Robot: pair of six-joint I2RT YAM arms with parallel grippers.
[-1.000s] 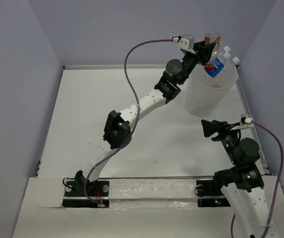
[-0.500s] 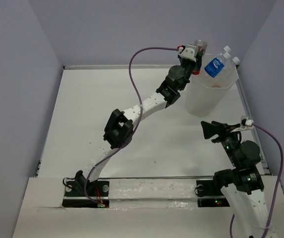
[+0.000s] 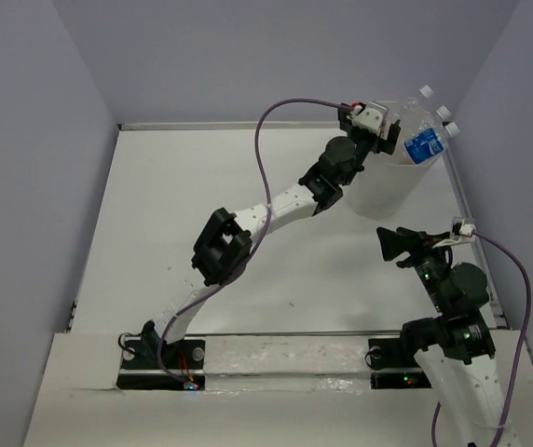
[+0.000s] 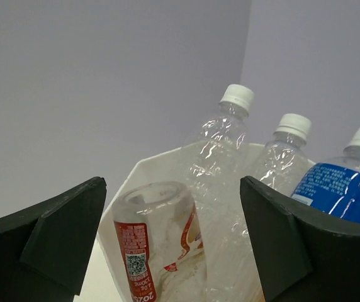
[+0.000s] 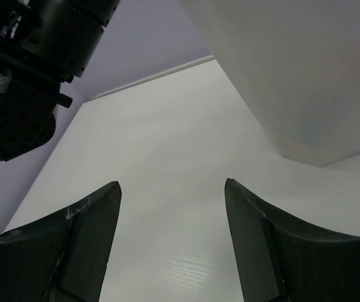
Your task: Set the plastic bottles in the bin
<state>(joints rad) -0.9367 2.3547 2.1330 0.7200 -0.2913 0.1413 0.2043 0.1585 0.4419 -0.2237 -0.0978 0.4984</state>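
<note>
The bin (image 3: 386,191) stands at the far right of the table, its white rim (image 4: 143,168) seen from close in the left wrist view. My left gripper (image 3: 384,140) hangs over its near-left rim, open (image 4: 172,184), with a red-labelled bottle (image 4: 158,245) loose between the jaws, base up, inside the bin. Two clear bottles with white caps (image 4: 221,141) (image 4: 281,157) and a blue-labelled bottle (image 4: 343,195) (image 3: 423,144) stick out of the bin. My right gripper (image 3: 389,242) (image 5: 172,189) is open and holds nothing, high over the table in front of the bin (image 5: 306,75).
The left arm's purple cable (image 3: 262,140) loops above the table's back half. Grey walls close in the table on three sides. The left arm's links (image 5: 35,63) fill the upper left of the right wrist view.
My left gripper has come down over the bin and opened, letting go of the red-labelled bottle. The blue-labelled bottle has tipped to the right. The right arm has stayed still.
</note>
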